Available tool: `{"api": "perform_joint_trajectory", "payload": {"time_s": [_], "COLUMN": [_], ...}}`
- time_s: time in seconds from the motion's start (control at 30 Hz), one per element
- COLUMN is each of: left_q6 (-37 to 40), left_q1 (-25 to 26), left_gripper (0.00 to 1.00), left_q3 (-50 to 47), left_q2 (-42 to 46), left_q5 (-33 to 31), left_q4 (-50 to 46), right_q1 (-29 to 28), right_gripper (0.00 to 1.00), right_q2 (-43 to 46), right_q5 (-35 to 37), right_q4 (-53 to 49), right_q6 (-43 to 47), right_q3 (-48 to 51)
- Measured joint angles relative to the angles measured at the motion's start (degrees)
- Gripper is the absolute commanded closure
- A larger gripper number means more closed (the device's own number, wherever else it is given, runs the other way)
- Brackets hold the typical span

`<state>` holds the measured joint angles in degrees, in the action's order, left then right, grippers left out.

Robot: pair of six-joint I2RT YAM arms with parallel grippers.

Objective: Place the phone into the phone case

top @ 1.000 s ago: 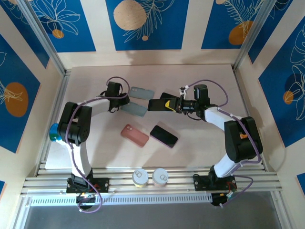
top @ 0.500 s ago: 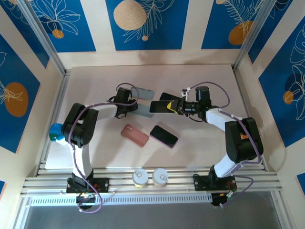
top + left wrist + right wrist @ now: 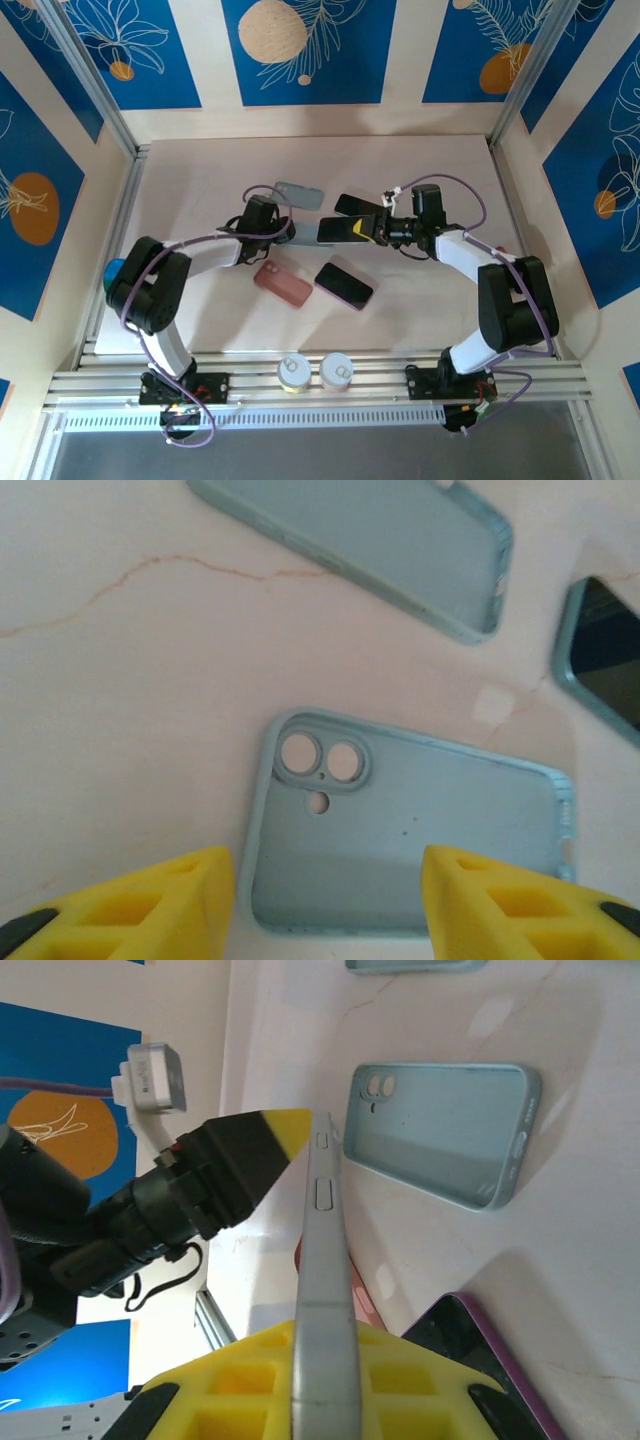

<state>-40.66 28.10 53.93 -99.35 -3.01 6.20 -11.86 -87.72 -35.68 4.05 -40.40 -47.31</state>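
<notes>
Pinning the case [image 3: 420, 820] comes first: left fingers [image 3: 165, 895] are spread, straddling its end mid-counter [image 3: 120, 680]; right fingers [image 3: 220, 1390] pinch the phone [image 3: 322, 1220] edge-on just beside it. Level it, match the camera corner, then press in.

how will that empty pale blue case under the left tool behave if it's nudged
The case looks like a thin, hollow shell, so it is probably light and slightly flexible. Lying flat, open side up, on the smooth table, it would likely slide rather than tip.
</notes>
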Motion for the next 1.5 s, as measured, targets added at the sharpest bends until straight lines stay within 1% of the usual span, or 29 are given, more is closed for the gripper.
{"api": "perform_joint_trajectory", "payload": {"time_s": [0.1,0.27,0.6,0.97,1.5], "left_q6": [-1.2,-3.5,-4.5,-4.5,-3.8], "left_q1": [-1.5,-4.4,-5.9,-8.3,-8.4], "left_gripper": [0.49,0.52,0.63,0.63,0.62], "left_q3": [-1.0,-3.8,-4.5,-4.1,-2.7], "left_q2": [0.8,0.7,-0.2,-3.4,-4.4], "left_q5": [2.2,5.6,8.0,10.3,12.7], "left_q4": [2.1,5.0,6.5,6.7,7.0], "right_q1": [-1.2,-2.4,-6.0,-8.0,-8.3], "right_gripper": [1.00,1.00,1.00,1.00,1.00], "right_q2": [-0.8,-6.1,-15.8,-23.8,-26.1], "right_q5": [0.3,-0.1,-0.3,-0.2,-0.5], "right_q4": [0.1,0.3,-0.9,-0.2,3.9], "right_q6": [0.0,-0.2,-0.2,-2.0,-6.4], "right_q3": [-0.1,-2.2,-13.9,-17.3,-18.0]}}
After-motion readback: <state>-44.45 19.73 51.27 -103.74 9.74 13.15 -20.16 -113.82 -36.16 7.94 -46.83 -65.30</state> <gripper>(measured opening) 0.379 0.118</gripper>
